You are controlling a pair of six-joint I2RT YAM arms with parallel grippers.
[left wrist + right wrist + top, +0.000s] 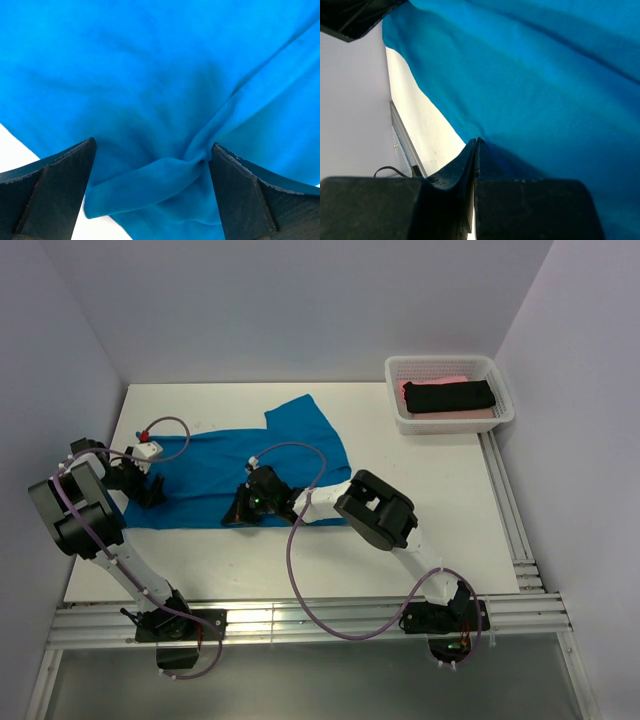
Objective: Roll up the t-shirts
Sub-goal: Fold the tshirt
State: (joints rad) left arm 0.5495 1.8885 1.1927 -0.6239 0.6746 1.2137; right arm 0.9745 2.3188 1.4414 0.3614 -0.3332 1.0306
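Evidently left pincer (152, 150) apart astride a blue t-shirt (150, 75) fold, right pincer (476, 142) together at its edge, any pinched cloth indiscernible.

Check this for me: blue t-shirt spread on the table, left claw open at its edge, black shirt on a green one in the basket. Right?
Not quite: under the black t-shirt in the basket lies a pink t-shirt, not a green one, as the top view shows. The blue t-shirt does lie spread on the table, left claw open at its edge.
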